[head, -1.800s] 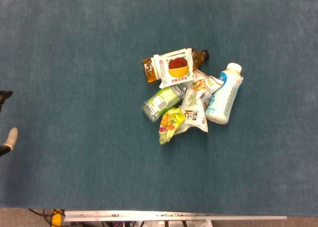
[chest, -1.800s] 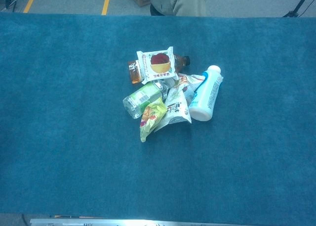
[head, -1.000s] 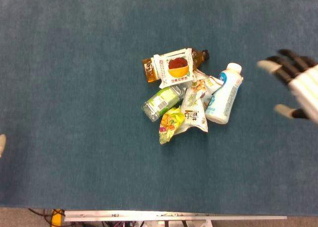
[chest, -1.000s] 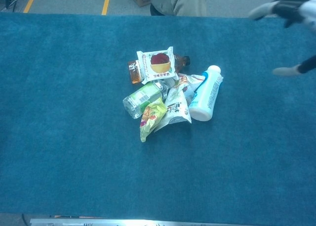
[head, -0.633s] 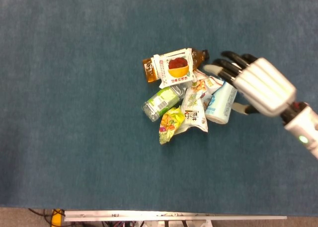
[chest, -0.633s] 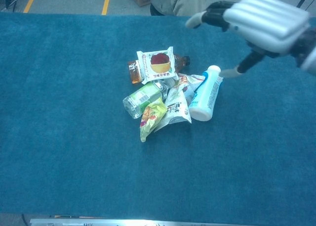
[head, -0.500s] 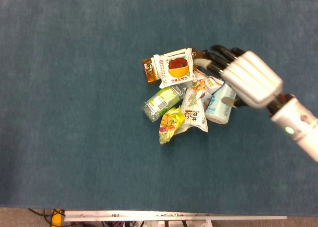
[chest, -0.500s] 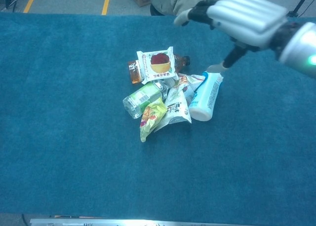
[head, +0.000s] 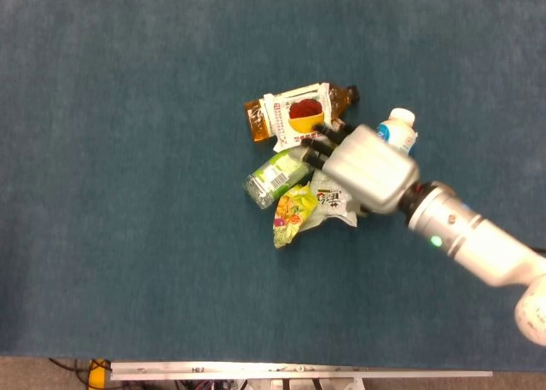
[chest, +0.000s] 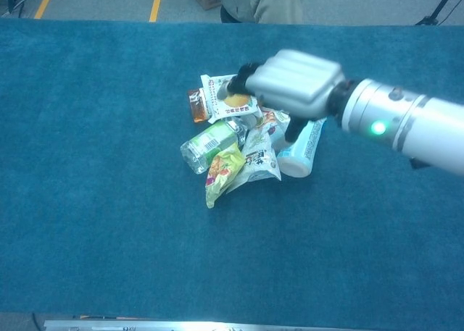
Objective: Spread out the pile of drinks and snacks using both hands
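The pile lies mid-table: an amber tea bottle (head: 254,122) (chest: 195,106) under a white packet with a red bowl picture (head: 293,115) (chest: 226,98), a green-labelled clear bottle (head: 275,175) (chest: 209,144), a yellow-green snack bag (head: 292,212) (chest: 222,172), a white pouch (head: 331,206) (chest: 259,161) and a white-and-blue drink bottle (head: 398,128) (chest: 301,154). My right hand (head: 363,169) (chest: 291,84) hovers palm-down over the pile's right half, holding nothing, its dark fingertips spread at the white packet's near edge. It hides the pile's middle. My left hand is out of both views.
Blue carpet-like cloth (head: 128,236) covers the whole table, with wide bare areas left, right and in front of the pile. A metal rail (head: 299,373) marks the near edge. A seated person (chest: 261,1) is beyond the far edge.
My right hand swept in from the right edge and moved left over the pile, now covering its middle. My left hand, at the left edge earlier, has left the view.
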You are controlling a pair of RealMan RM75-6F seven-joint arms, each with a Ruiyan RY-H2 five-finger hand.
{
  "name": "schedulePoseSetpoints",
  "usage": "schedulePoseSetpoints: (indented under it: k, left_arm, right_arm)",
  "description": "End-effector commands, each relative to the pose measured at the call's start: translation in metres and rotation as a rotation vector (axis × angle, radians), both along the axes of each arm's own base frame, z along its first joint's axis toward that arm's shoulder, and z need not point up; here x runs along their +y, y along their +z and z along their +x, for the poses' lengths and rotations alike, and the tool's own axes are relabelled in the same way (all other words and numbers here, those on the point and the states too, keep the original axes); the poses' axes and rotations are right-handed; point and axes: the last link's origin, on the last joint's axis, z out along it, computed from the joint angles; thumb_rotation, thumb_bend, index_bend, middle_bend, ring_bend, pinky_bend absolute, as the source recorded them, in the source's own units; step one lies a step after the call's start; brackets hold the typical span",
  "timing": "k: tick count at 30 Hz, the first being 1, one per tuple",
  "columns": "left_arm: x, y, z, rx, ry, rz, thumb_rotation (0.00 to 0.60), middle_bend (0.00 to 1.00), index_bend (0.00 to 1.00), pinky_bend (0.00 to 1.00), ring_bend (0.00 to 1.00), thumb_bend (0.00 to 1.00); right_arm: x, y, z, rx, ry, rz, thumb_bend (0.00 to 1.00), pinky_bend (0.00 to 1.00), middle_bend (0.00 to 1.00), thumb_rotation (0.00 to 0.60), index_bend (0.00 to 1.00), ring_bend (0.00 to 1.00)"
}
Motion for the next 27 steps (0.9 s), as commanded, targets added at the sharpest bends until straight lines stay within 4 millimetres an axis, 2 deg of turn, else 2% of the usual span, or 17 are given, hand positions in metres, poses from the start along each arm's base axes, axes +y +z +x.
schedulePoseSetpoints:
  k: [1,10,16,27]
  left_arm:
    - [-0.001,0.0,-0.001,0.0,0.004,0.0,0.6,0.19,0.15,0.15,0.14,0.35]
    - [-0.005,0.003,-0.006,-0.002,0.017,0.006,0.6,0.19,0.15,0.15,0.14,0.35]
    - [-0.006,0.004,-0.007,-0.004,0.019,0.01,0.6,0.19,0.15,0.15,0.14,0.35]
    - [-0.008,0.005,-0.01,-0.006,0.026,0.011,0.6,0.19,0.15,0.15,0.14,0.35]
  right_arm:
    - [0.009,-0.01,0.002,0.017,0.026,0.035,0.08,0.35,0.22,0.6,0.18,0.15]
    - [0.027,-0.037,0.012,0.065,0.107,0.088,0.08,0.35,0.22,0.6,0.18,0.15]
    - [0.034,-0.055,0.02,0.099,0.159,0.1,0.08,0.35,0.22,0.6,0.18,0.15]
    - [0.041,-0.091,0.023,0.187,0.229,0.061,0.09,0.35,0.22,0.6,0.19,0.15]
